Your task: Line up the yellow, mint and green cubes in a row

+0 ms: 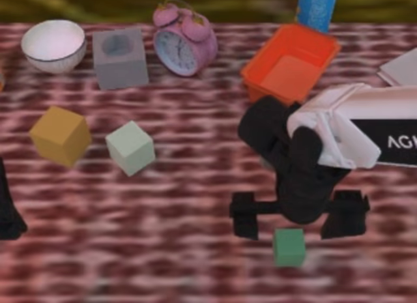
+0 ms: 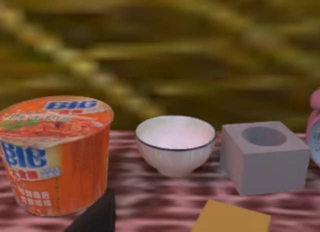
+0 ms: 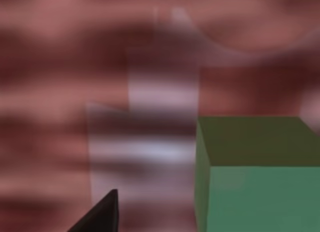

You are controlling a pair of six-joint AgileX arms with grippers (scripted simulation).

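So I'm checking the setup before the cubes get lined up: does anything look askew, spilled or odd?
Nothing is spilled or damaged. The yellow cube and mint cube sit turned at an angle, close together at the left, while the green cube lies far right, under the right claw, which is open. The alarm clock leans tilted.

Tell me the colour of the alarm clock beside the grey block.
Pink, with a white dial; the alarm clock shows best in the top view, right of the grey block.
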